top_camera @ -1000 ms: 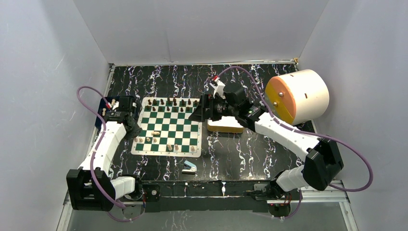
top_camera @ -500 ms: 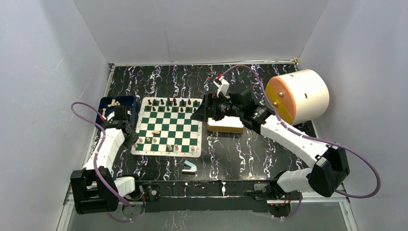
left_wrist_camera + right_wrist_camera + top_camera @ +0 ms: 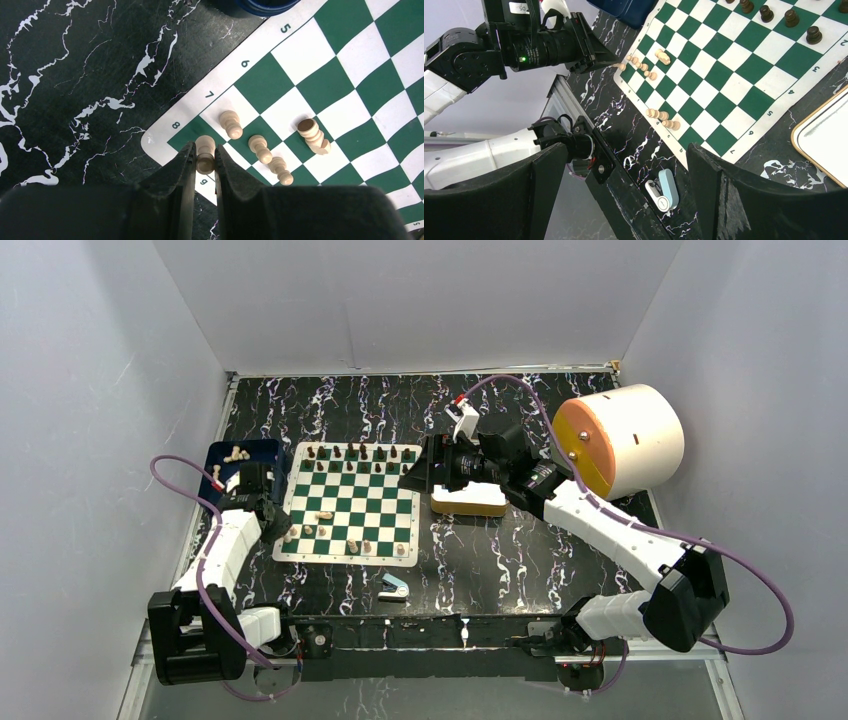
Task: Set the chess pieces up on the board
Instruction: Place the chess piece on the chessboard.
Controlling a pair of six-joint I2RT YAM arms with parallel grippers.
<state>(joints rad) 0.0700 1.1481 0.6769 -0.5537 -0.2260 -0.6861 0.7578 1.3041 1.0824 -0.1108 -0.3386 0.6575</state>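
Top view: shows left gripper (image 3: 280,530) low at a corner of the board (image 3: 350,502), and right gripper (image 3: 410,478) off the opposite edge.

Left wrist: shows jaws nearly closed, pinching 1 pale piece (image 3: 205,145) upright at the corner square, probably to seat it there. Other pale pieces (image 3: 230,124) just beyond the jaws. Reads 5, 6, 7, 8 along the border.

Right wrist: shows jaws spread wide, holding nothing, likely parked clear. Dark pieces (image 3: 791,17) far beyond the jaws. Reads 4, 5, 6, 7.

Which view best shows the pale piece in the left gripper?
Left wrist: the pale piece sits close-up, clamped in the left gripper at the board's corner. Right wrist shows only a distant speck; top external cannot resolve it.
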